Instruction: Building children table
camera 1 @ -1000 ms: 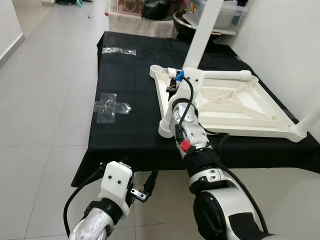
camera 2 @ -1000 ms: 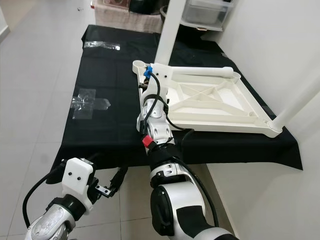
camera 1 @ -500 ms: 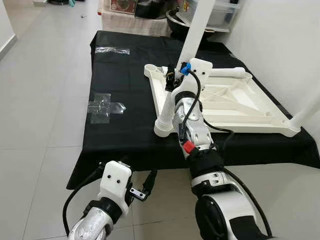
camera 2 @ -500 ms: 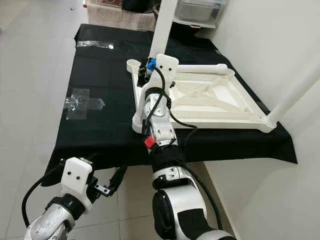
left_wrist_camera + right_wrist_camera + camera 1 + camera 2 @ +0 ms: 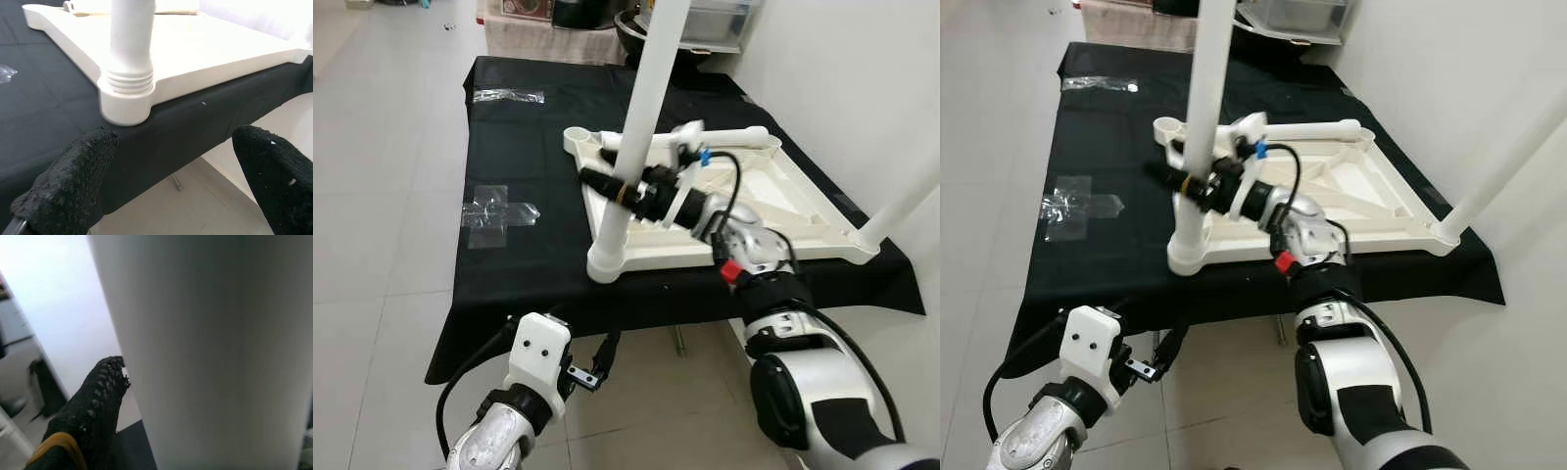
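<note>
The white table top lies upside down on the black-clothed table. A white leg stands upright in the near left corner socket. My right gripper reaches in from the right and is shut on this leg at mid height. In the right wrist view the leg sits against one black finger. A second leg stands at the near right corner. A third leg lies along the far edge. My left gripper hangs open just off the table's front edge, facing the leg's threaded base.
Clear tape patches stick to the cloth left of the table top, and another lies farther back. Boxes and clutter stand beyond the table. A white wall runs along the right. Tiled floor lies to the left.
My view has shifted. The right forearm has swung from in front of the near left leg round to its right side, with the gripper staying at the leg. The left arm hangs as before.
</note>
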`<state>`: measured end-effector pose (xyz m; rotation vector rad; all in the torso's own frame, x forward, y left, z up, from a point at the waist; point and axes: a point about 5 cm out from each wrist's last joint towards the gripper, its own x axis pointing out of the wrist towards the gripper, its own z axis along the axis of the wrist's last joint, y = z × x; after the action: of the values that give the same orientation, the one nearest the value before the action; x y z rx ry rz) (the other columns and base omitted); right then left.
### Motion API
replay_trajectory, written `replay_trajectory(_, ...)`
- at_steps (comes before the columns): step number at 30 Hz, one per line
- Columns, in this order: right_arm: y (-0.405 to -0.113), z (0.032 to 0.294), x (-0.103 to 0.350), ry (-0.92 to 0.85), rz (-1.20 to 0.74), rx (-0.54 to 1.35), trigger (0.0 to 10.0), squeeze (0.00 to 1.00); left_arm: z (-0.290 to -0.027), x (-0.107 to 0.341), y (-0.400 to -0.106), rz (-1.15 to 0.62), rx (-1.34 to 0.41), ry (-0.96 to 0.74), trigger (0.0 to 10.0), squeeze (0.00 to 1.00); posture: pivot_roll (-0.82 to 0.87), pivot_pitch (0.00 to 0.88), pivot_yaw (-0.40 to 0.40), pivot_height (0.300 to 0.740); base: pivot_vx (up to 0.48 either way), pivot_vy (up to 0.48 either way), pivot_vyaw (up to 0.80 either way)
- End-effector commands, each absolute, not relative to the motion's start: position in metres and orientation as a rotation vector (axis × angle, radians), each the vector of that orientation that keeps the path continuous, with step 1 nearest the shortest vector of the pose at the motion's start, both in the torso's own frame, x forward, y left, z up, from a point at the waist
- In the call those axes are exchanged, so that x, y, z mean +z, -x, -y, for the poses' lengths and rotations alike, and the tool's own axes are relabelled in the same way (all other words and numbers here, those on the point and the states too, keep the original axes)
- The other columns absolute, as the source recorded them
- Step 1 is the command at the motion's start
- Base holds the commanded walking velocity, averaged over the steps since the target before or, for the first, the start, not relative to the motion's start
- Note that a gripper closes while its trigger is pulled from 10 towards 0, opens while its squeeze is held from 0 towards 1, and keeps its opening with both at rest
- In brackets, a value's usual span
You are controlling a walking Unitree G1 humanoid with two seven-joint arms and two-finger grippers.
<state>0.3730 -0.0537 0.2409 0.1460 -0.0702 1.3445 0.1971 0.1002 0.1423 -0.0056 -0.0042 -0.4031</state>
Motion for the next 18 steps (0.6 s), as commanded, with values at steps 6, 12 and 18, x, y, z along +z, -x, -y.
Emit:
replay_trajectory(6, -0.373, 0.026, 0.243, -0.026, 0.07, 1.379, 0.0, 0.0, -0.098, 0.141, -0.194, -0.005, -0.405, 0.005, 10.0, 0.0, 0.16, 0.114, -0.192, 0.74, 0.0, 0.0, 0.0)
replay_trajectory(12, -0.387, 0.035, 0.25, -0.06, 0.146, 1.102, 0.0, 0.0, -0.097, 0.14, -0.194, -0.007, -0.408, 0.011, 10.0, 0.0, 0.15, 0.117, -0.187, 0.74, 0.0, 0.0, 0.0)
replay_trajectory(18, -0.402, 0.056, 0.242, -0.108, 0.131, 0.678, 0.0, 0.0, -0.097, 0.14, -0.196, -0.008, -0.414, 0.012, 10.0, 0.0, 0.14, 0.112, -0.183, 0.74, 0.0, 0.0, 0.0)
